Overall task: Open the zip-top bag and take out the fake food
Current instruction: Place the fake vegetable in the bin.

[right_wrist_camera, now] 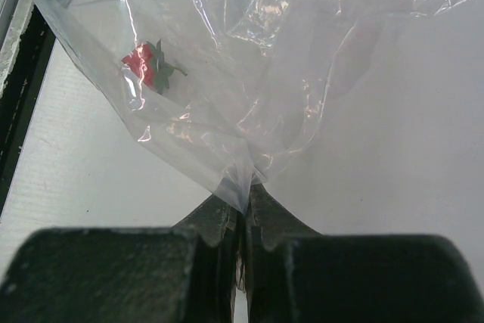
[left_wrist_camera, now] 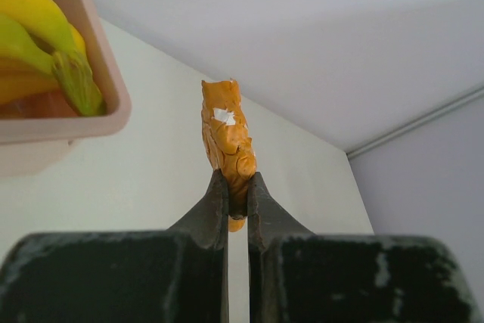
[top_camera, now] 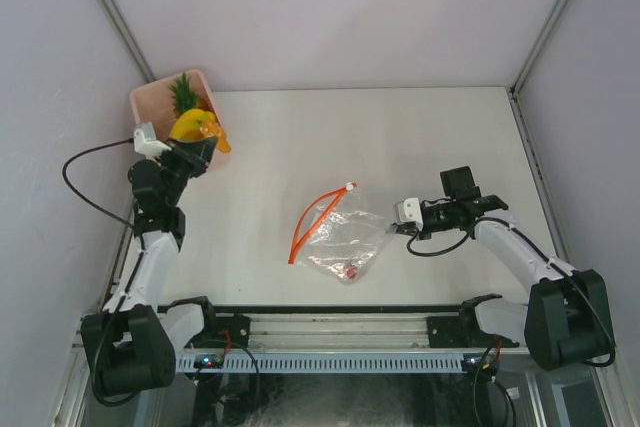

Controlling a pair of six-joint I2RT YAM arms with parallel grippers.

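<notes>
Left hand (left_wrist_camera: 237,181), black fingers closest to the lens, was clamped on a small orange knobbly plastic toy food piece (left_wrist_camera: 227,130). It held the piece up just beside the pink square plastic bin (left_wrist_camera: 106,85) at the far-left corner of the white desk (top_camera: 450,147). Bin held a yellow plastic banana bunch (left_wrist_camera: 34,13) and a toy pineapple, green leafy top (top_camera: 183,95) showing. Toys looked light, hard, a bit slick; pinch across a narrow part.

Mid-desk lay the small clear crinkly zip-top bag (top_camera: 345,239), its red-orange zip strip (top_camera: 312,217) gaping open toward the left. One small red toy berry with green leaves (right_wrist_camera: 145,66) sat inside, near the closed end. Film looked thin, floppy, slippery; probably best taken at a corner or by the stiffer strip. Right hand (right_wrist_camera: 243,193) was shut tight on a bag corner away from the zip.
</notes>
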